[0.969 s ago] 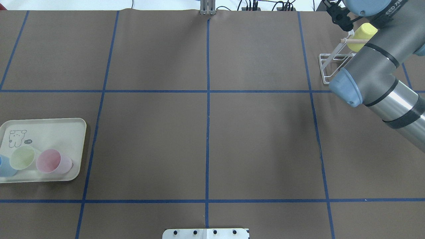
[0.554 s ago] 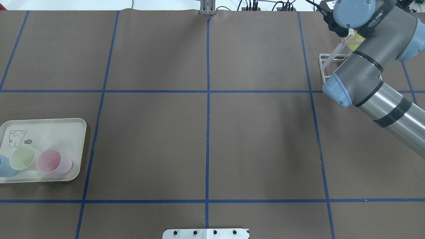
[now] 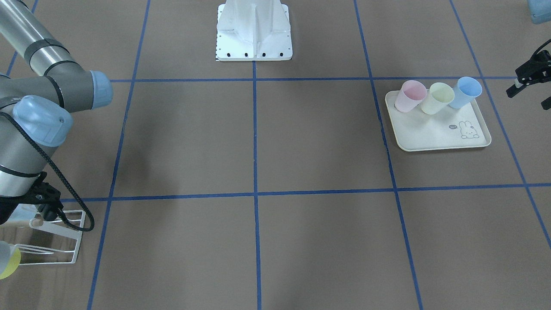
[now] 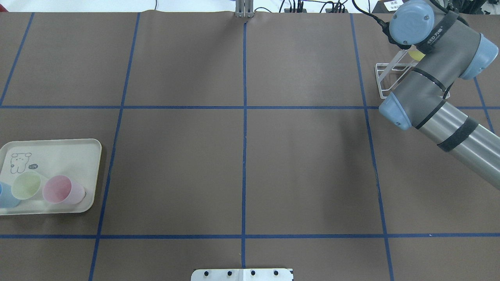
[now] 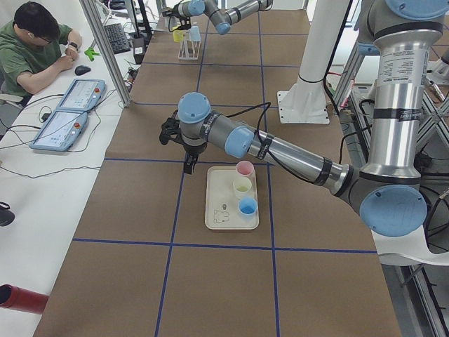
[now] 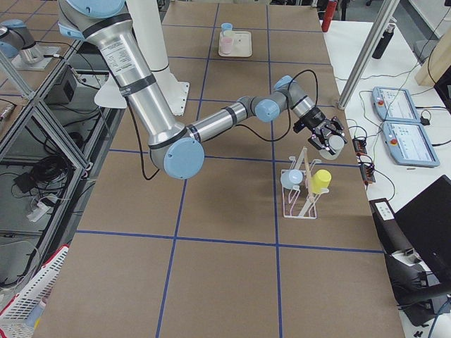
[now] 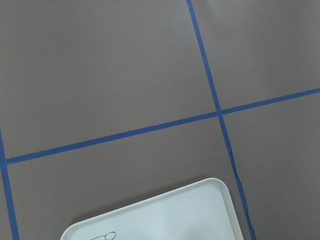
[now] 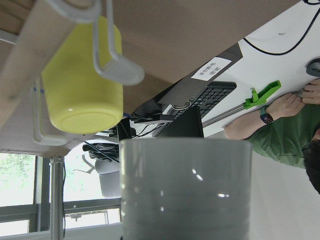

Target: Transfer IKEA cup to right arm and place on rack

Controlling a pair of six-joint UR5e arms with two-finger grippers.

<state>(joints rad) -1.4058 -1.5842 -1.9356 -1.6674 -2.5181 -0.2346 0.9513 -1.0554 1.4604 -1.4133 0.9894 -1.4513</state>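
Observation:
A grey IKEA cup (image 8: 185, 190) fills the lower middle of the right wrist view, held in my right gripper (image 6: 325, 137), which is shut on it. From the right side it hangs just beyond and above the white wire rack (image 6: 299, 190). On the rack's prongs sit a yellow cup (image 6: 321, 180) and a pale blue cup (image 6: 291, 179). The yellow cup (image 8: 82, 85) is close above the grey one in the wrist view. In the overhead view the right arm (image 4: 429, 74) hides its gripper and most of the rack (image 4: 390, 74). My left gripper (image 3: 530, 97) hovers open and empty beside the tray.
A cream tray (image 4: 58, 150) at the table's left holds a pink cup (image 4: 62, 190), a green cup (image 4: 26, 185) and a blue cup (image 4: 6, 195). A person (image 5: 35, 49) sits at a desk beyond the table's far edge.
The right arm's wrist and elbow have swung leftward over the rack. In the overhead view they now cover the gripper and nearly all of the yellow cup.

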